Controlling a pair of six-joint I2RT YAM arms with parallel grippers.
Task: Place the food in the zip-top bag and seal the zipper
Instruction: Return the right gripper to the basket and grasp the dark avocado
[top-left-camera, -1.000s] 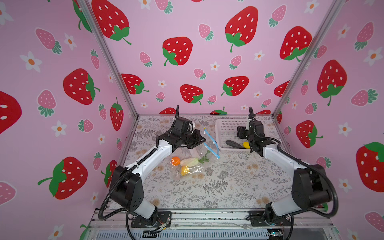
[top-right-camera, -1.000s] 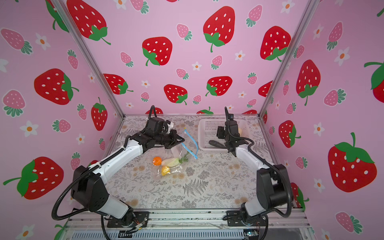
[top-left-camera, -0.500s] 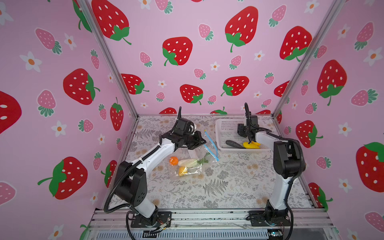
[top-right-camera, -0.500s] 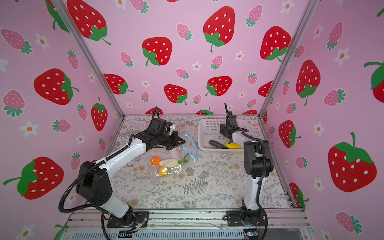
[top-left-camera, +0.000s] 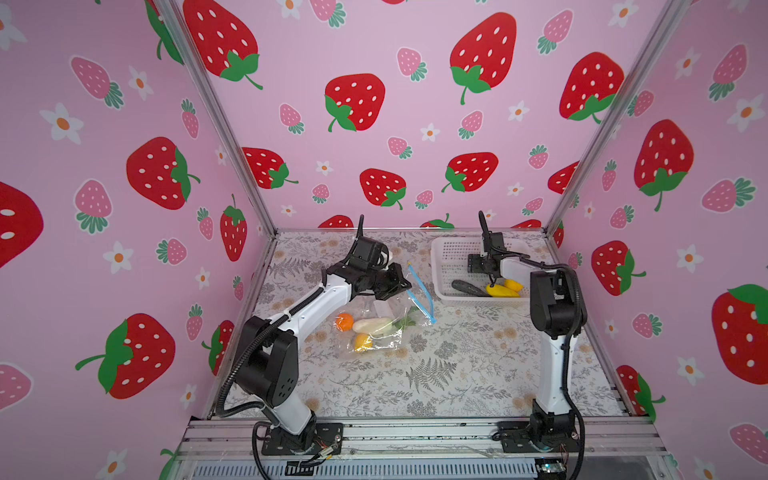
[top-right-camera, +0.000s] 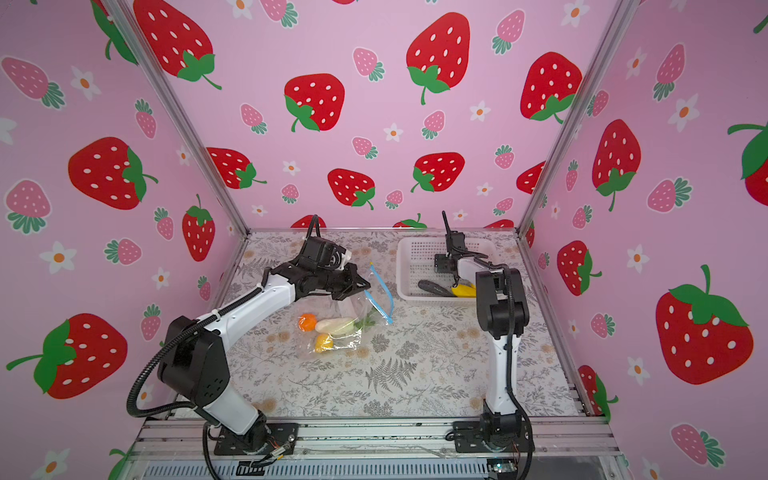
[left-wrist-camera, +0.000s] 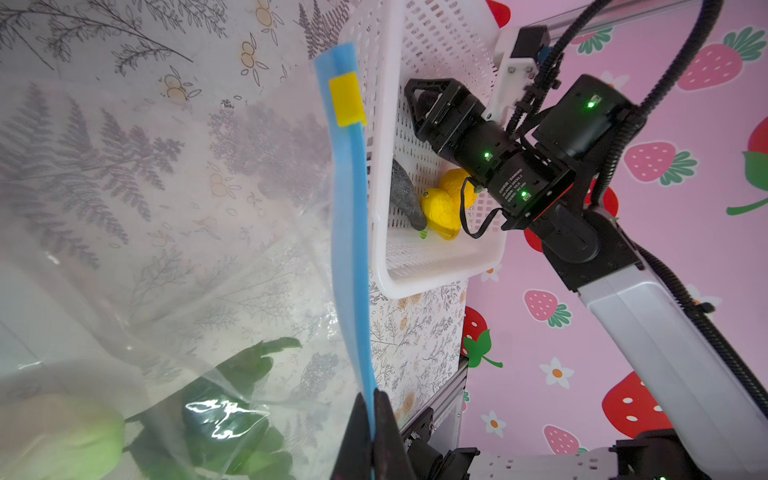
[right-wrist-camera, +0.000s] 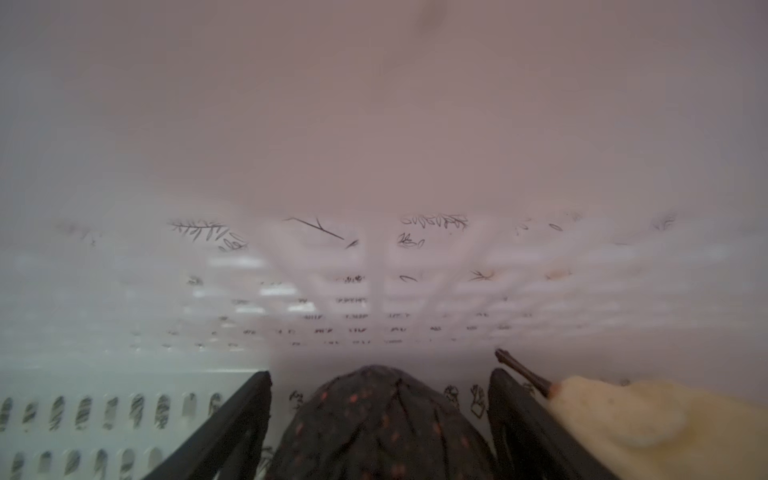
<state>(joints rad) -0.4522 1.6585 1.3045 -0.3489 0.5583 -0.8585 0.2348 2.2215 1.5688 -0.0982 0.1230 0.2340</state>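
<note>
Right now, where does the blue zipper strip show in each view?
In a top view: zipper strip centre, left of the white basket.
In a top view: same place.
Left wrist: long band down the middle.
Right wrist: not in it.
Landmark: the white basket, in all four.

Between the right gripper's (right-wrist-camera: 379, 374) black fingers (right-wrist-camera: 232, 419) lies a dark, orange-speckled food piece (right-wrist-camera: 382, 428); beside one finger, a beige piece (right-wrist-camera: 623, 419); white basket (right-wrist-camera: 104, 411).

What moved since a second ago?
The right arm folded up tall, and the right gripper, down in the basket, sits open around a dark food piece. The left gripper still pinches the zipper; the bagged food shifted slightly left.
</note>
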